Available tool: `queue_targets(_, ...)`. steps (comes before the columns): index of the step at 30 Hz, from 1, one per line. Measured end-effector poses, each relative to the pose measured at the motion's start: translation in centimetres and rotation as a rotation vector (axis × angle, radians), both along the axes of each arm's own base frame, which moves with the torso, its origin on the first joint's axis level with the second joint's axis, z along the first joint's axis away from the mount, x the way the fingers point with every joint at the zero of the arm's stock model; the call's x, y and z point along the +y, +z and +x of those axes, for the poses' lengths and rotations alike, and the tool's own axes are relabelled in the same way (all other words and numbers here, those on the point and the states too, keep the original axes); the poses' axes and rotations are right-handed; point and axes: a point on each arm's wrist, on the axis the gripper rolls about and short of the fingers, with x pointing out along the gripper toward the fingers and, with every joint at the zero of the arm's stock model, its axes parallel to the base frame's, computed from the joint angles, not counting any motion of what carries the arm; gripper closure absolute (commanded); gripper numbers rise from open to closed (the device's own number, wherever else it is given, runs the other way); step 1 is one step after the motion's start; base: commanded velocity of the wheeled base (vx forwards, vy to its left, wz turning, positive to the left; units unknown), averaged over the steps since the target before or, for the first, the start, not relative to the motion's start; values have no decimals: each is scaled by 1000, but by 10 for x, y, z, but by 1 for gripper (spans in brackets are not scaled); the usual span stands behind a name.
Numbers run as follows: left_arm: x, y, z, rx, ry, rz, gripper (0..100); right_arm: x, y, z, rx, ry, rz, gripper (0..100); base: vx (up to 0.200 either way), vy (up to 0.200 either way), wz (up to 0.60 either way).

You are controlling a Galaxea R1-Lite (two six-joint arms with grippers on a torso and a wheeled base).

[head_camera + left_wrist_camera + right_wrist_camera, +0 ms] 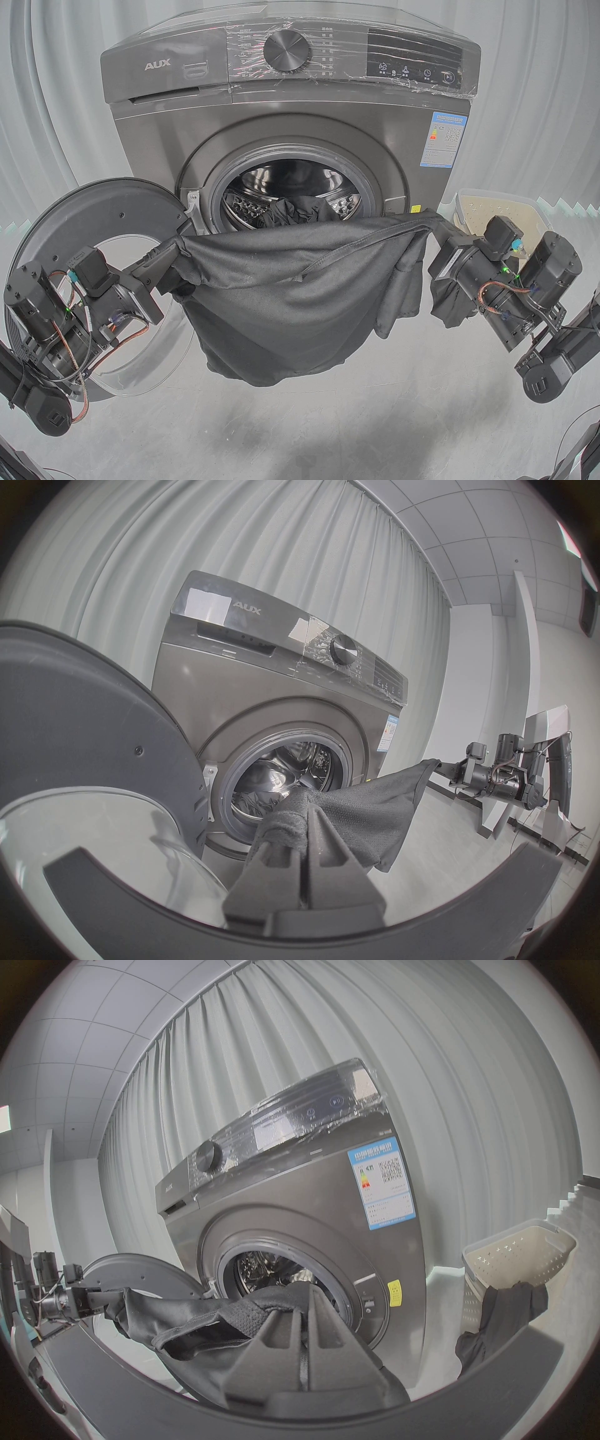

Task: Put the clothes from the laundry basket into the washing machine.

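A large dark grey garment (pixel 281 294) hangs spread in front of the washing machine (pixel 287 125), stretched between both arms at the height of the drum opening's lower rim. My left gripper (pixel 172 250) is shut on its left corner (pixel 294 820). My right gripper (pixel 437 228) is shut on its right corner (pixel 275 1310). Another dark piece (pixel 300 209) lies inside the drum (pixel 290 187). The beige laundry basket (pixel 500 209) stands right of the machine, with a dark cloth (pixel 506 1316) hanging over its rim.
The round door (pixel 94 250) is swung open to the left, just behind my left arm. Grey curtains hang behind the machine. Bare pale floor (pixel 375 406) lies below the hanging garment.
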Motion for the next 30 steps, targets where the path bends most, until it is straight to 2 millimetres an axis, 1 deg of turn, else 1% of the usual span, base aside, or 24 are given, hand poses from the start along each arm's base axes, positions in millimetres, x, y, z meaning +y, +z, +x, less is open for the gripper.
queue_targets(6,0,3,0,-13,0,-4,100,0,11,0,-39,-1,24,100,0,0,0)
queue_targets(17,0,4,0,-17,-1,-5,100,0,24,-3,-79,0,46,100,0,0,0)
queue_targets(30,-3,7,-1,-28,-13,-11,100,-5,27,-6,-89,-7,48,100,0,0,0)
